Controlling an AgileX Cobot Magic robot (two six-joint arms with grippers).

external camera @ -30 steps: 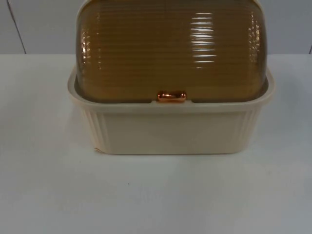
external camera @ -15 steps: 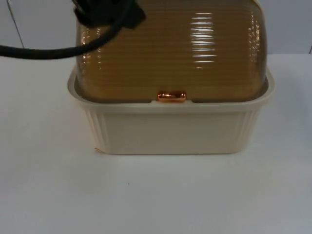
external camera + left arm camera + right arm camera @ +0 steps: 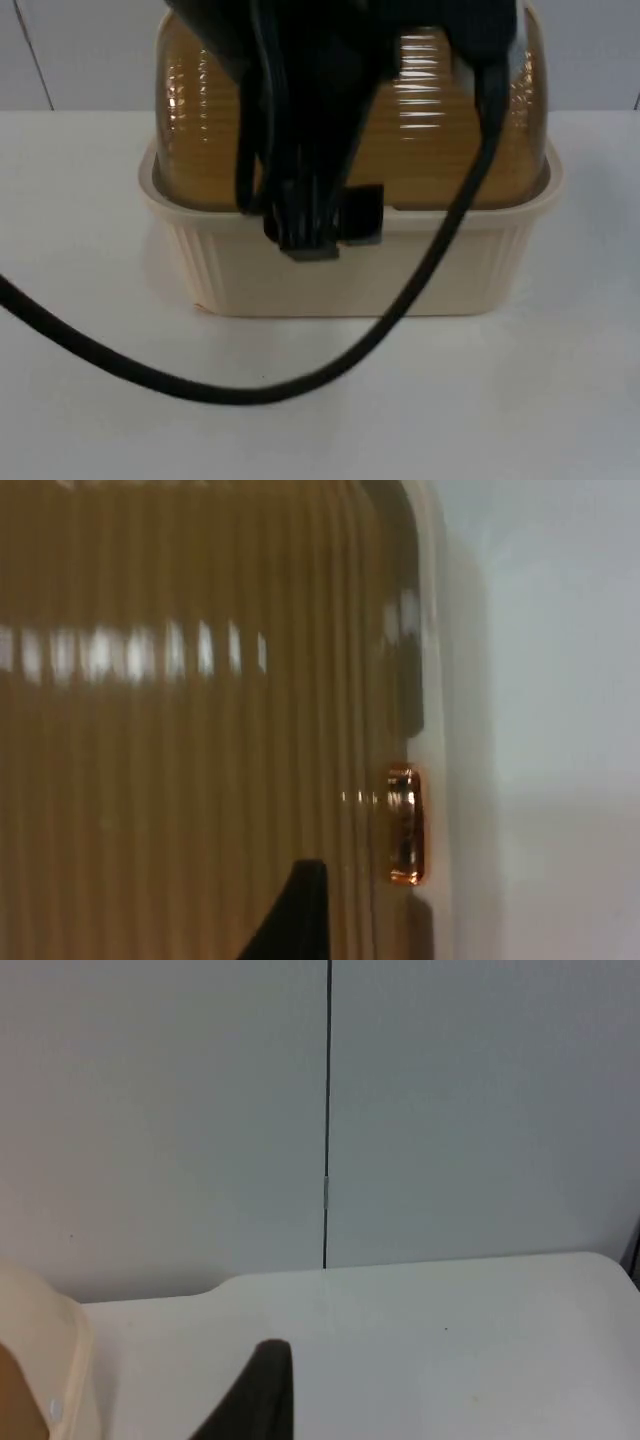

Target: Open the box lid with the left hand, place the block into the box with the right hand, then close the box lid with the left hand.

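A cream ribbed box [image 3: 350,270] stands in the middle of the table, its amber ribbed lid [image 3: 440,120] closed down on the rim. My left gripper [image 3: 312,232] has come down over the lid's front edge and covers the copper handle in the top view. In the left wrist view the lid [image 3: 180,730] is very close and the copper handle [image 3: 403,825] sits at its edge against the cream rim. My right gripper [image 3: 262,1395] hangs off to the side of the box [image 3: 40,1360], above bare table.
White table top [image 3: 100,400] surrounds the box, with open room in front and on both sides. The grey partition wall [image 3: 450,1110] rises behind the table.
The left arm has swung in from the upper left across the lid, and its gripper now sits at the handle, hiding it. The box and lid have not moved.
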